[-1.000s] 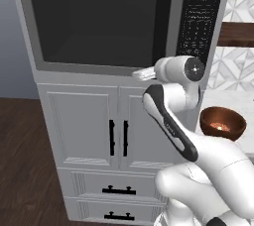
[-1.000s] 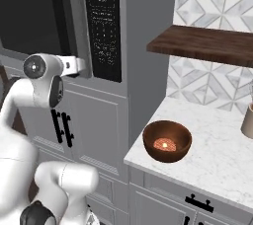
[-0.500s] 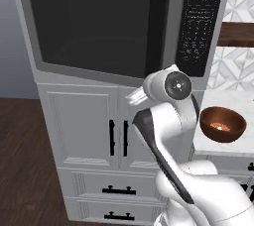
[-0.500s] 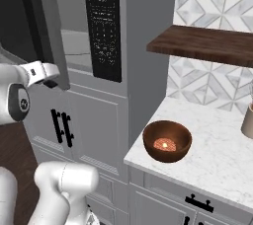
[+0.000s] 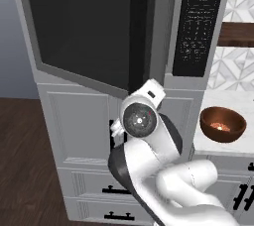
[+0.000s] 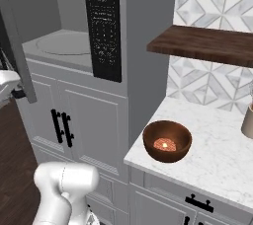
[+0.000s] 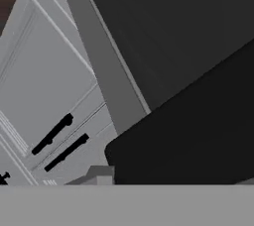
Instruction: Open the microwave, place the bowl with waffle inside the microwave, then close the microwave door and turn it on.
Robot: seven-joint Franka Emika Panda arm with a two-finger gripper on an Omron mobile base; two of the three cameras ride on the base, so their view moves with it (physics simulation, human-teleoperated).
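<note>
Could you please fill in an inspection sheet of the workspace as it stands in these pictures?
Surface: white marble counter, beside the grey tower.
Job's things: microwave open, turntable bare; microwave door swung partly out; bowl on the counter with the waffle inside.
Clutter: a tan container at the counter's far edge.
Grippers: gripper at the door's lower edge; jaws hidden, grip cannot be told.
Cables: nothing seen.
Surroundings: wooden shelf, patterned tile wall, white cabinet with black handles, dark wood floor.

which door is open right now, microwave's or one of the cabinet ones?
The microwave door, the grey-framed panel with the dark window: it is swung out, exposing the turntable cavity in the right base view. The white cabinet doors with black handles beneath sit flush, closed.
</note>
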